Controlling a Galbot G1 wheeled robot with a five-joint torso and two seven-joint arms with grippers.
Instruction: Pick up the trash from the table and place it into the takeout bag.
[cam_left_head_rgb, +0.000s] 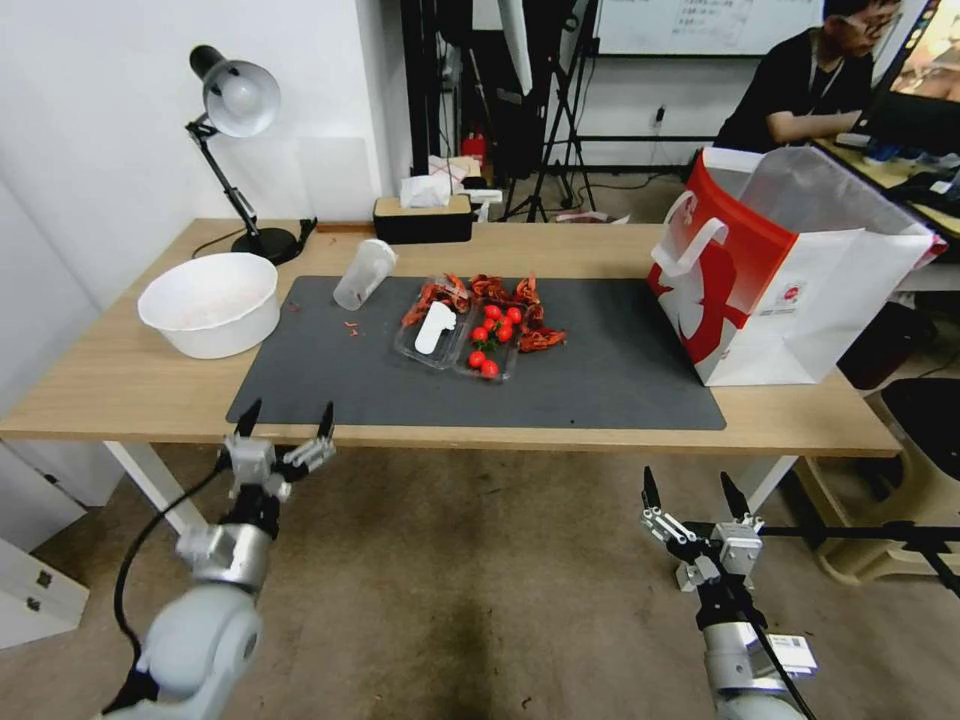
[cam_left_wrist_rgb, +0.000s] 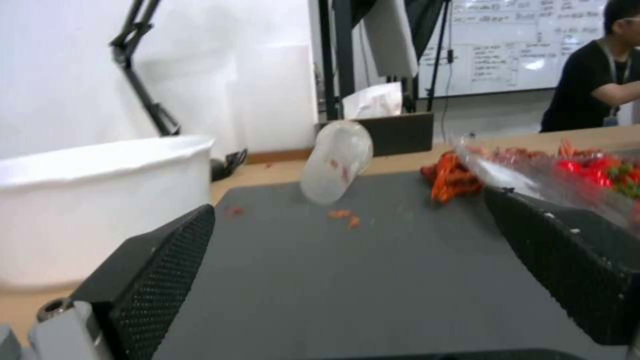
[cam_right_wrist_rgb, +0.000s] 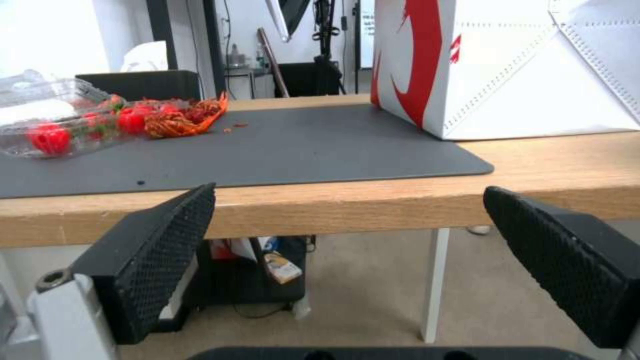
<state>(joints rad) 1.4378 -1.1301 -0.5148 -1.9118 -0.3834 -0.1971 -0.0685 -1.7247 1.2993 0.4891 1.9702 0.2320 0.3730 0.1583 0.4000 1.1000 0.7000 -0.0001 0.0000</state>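
Note:
A clear plastic cup (cam_left_head_rgb: 363, 273) (cam_left_wrist_rgb: 337, 161), a piece of the trash, lies tipped on its side at the back left of the dark grey mat (cam_left_head_rgb: 590, 380) on the table (cam_left_head_rgb: 110, 385). The takeout bag (cam_left_head_rgb: 790, 285) (cam_right_wrist_rgb: 507, 65), red and white, stands open at the right end. My left gripper (cam_left_head_rgb: 288, 410) (cam_left_wrist_rgb: 347, 270) is open at the table's front edge, level with the mat's left part and well short of the cup. My right gripper (cam_left_head_rgb: 687, 478) (cam_right_wrist_rgb: 347, 260) is open too, below and in front of the table edge, near the bag's side.
A large white bowl (cam_left_head_rgb: 210, 300) (cam_left_wrist_rgb: 100, 200) stands left of the mat. A clear tray of cherry tomatoes (cam_left_head_rgb: 462, 340) (cam_right_wrist_rgb: 60, 120) with red shell scraps (cam_left_head_rgb: 520, 300) lies mid-mat. A desk lamp (cam_left_head_rgb: 235, 110) and a black tissue box (cam_left_head_rgb: 422, 218) stand at the back.

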